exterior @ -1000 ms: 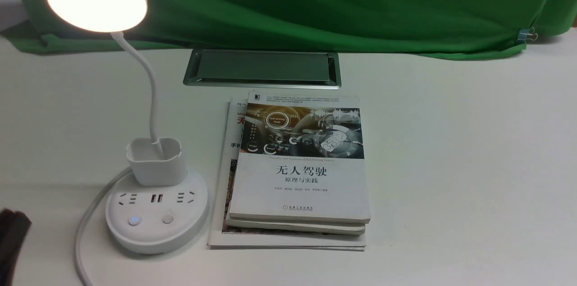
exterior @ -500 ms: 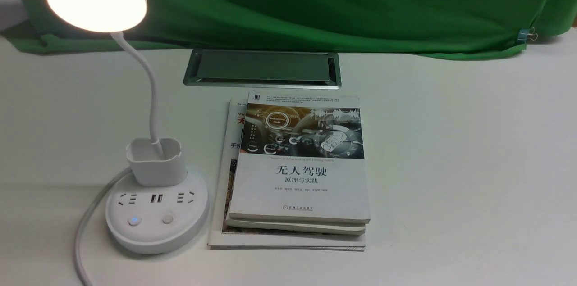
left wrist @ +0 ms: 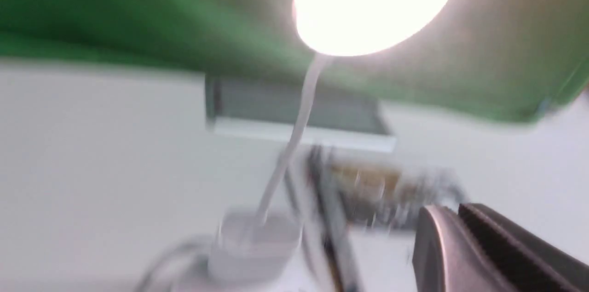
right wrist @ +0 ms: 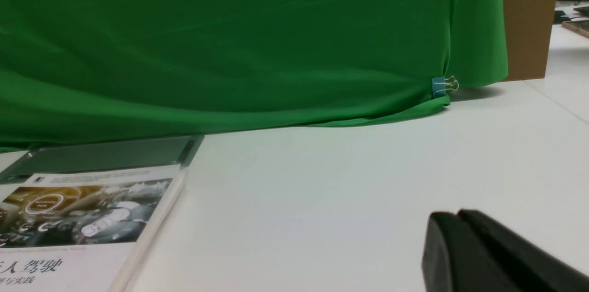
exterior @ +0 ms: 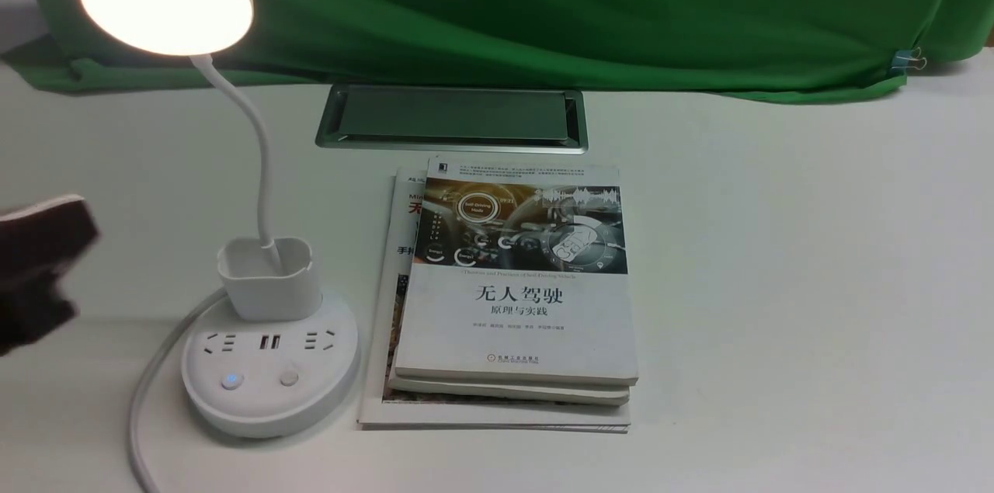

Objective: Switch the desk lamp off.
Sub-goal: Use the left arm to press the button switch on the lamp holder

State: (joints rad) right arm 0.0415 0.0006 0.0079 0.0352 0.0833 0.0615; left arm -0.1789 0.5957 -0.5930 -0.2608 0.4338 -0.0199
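White and glowing, the desk lamp (exterior: pixel 269 369) stands on the near left of the table (exterior: pixel 776 268) in the front view, its disc head (exterior: pixel 167 0) blazing away over the bendy neck! One button (exterior: pixel 232 380) on the round base shows blue. The left hand (exterior: pixel 39 268) comes in as a dark blur at the left, apart from the lamp. Just right of the base lies a stack of books (exterior: pixel 516 307), a metal-framed panel (exterior: pixel 454 116) beyond it, and green cloth (exterior: pixel 543 12) runs along the far side.

Over to the left wrist view, and it's blurry: the lit head shines, and the left hand's fingertips sit together, closed, with nothing between them.

Now the right wrist view: the right hand (right wrist: pixel 453 216) has its tips together too, gripping nothing, over the table. Cloth, clip (right wrist: pixel 439 87) and a cardboard box (right wrist: pixel 527 25) fill the far side.
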